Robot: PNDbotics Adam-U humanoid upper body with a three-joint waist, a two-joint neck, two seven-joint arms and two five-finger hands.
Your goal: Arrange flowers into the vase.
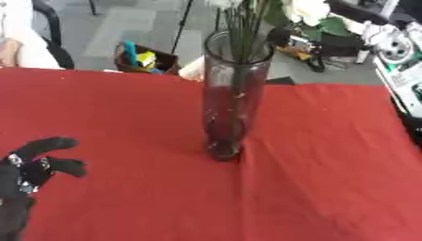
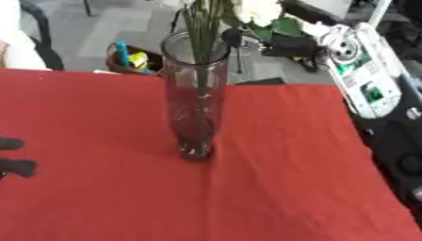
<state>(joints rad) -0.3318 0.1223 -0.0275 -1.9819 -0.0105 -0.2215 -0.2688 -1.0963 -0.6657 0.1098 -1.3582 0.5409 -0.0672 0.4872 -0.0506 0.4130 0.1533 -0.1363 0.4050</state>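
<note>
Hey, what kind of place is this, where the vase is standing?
Probably a robotics lab or workshop, not a home. The tall clear glass vase with green flower stems stands on a red-clothed table, beyond it are grey floor and white-and-green equipment, and the robot's black left hand hovers open.

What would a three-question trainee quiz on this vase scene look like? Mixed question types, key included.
1. True or false: green stems already stand inside the glass vase.
2. Which robot hand shows on the left, and where? A) the left hand, near the lower left corner B) the right hand, at the vase C) both, at the vase
3. Fill in: the vase stands upright on a ___ tablecloth.

Key
1. True; the stems rise out of the vase mouth.
2. A; the left hand hovers over the cloth with relaxed fingers, apart from the vase. The right hand is raised beyond the vase.
3. red
</note>
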